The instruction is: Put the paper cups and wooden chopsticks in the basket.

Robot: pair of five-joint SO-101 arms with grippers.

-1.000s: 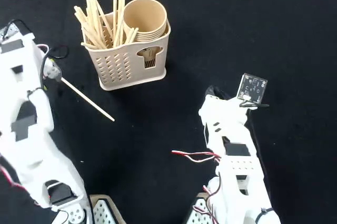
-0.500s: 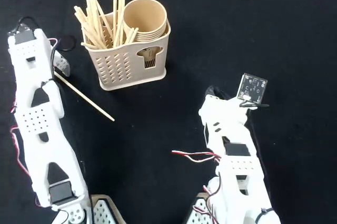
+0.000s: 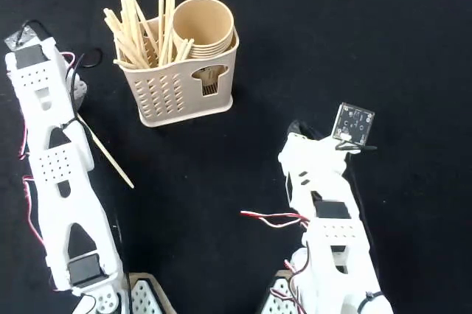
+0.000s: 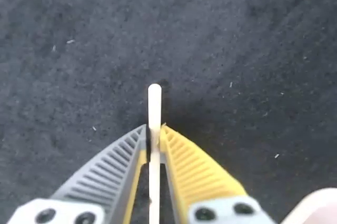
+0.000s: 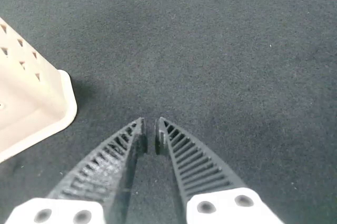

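We log the left end effector point(image 4: 152, 129) pinching one pale wooden chopstick point(image 4: 154, 100) near the beige perforated plastic basket point(image 3: 181, 82), on its chopstick side. The right end effector point(image 5: 149, 131) rests nearly closed and empty, well apart from the basket. We should raise the chopstick above the rim, tilt it upright, then release.

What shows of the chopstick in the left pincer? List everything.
The chopstick is a thin, straight, pale wooden stick with a round, blunt end. The left pincer is shut on it near one end, gripping it between a grey side and a yellow side. In the high view its long free part slants out from under the arm over the black table, beside the basket but apart from it. Whether its far tip touches the cloth cannot be told.
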